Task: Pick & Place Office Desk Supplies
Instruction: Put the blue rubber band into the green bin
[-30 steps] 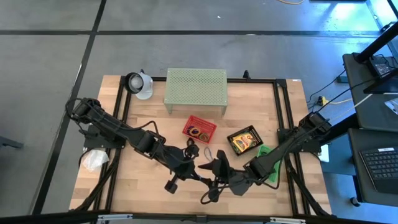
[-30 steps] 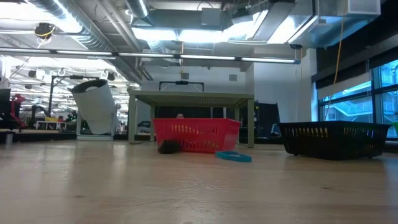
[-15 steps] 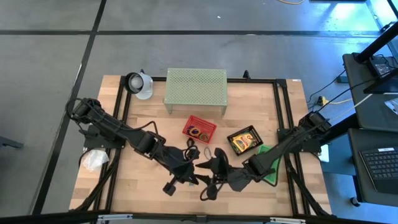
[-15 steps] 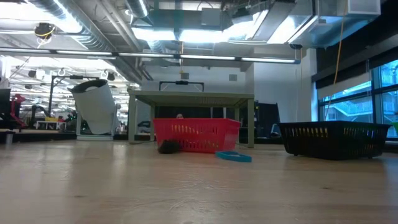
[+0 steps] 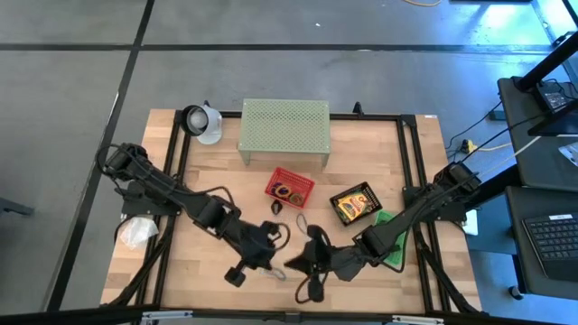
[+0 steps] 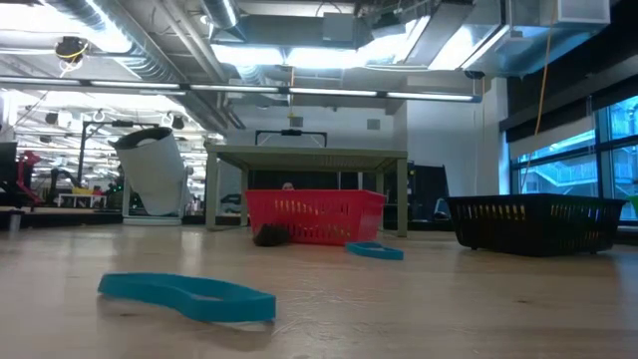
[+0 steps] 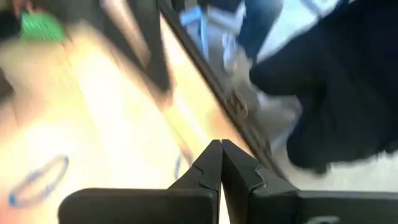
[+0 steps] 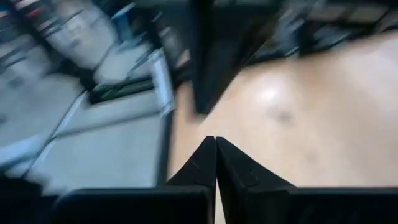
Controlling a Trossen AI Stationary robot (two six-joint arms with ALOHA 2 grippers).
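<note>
Both end effectors, left and right, closed and empty near the surface's front edge; blue loop lies free between them.

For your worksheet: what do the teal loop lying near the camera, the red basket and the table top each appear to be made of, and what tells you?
Teal loop: probably rubber or soft plastic, matte; it lies limp and flat in an uneven outline.
Red basket: likely moulded plastic, slightly glossy, with even slotted walls.
Table top: wood, seemingly butcher-block with a smooth sealed finish; pale joined strips with visible grain.
</note>
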